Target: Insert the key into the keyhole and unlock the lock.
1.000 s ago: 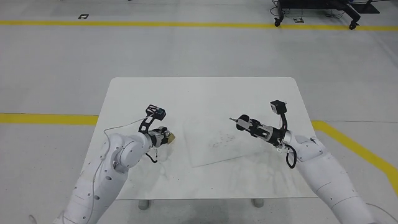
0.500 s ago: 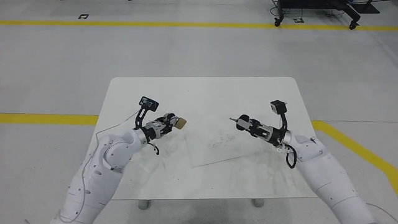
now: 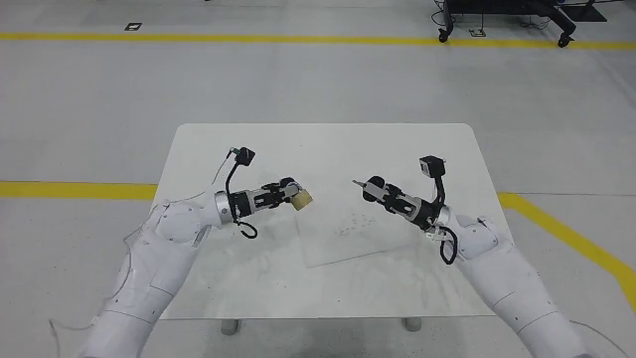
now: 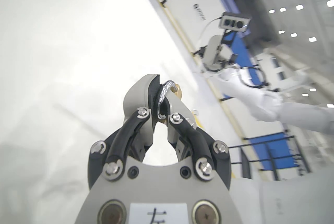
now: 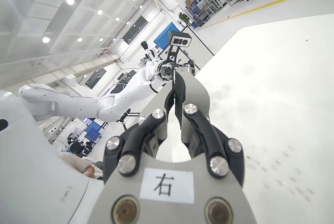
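Observation:
My left gripper [image 3: 287, 195] is shut on the silver shackle [image 4: 165, 87] of a small brass padlock [image 3: 299, 198], held above the table's middle left. The lock's brass body [image 4: 179, 91] sticks out past the fingertips. My right gripper [image 3: 374, 190] is shut on a thin key [image 3: 357, 183], whose tip points toward the lock across a short gap. In the right wrist view the pads [image 5: 179, 89] press together and hide the key. The left arm [image 5: 156, 71] stands just beyond them.
The white table [image 3: 328, 144] carries faint scuff marks [image 3: 358, 225] under the right gripper. The right arm [image 4: 221, 58] shows in the left wrist view beyond the lock. Yellow floor lines run past the table edges.
The left arm has swung the padlock rightward toward the table's middle. The right gripper has moved left with the key, so the gap between key and lock is much smaller.

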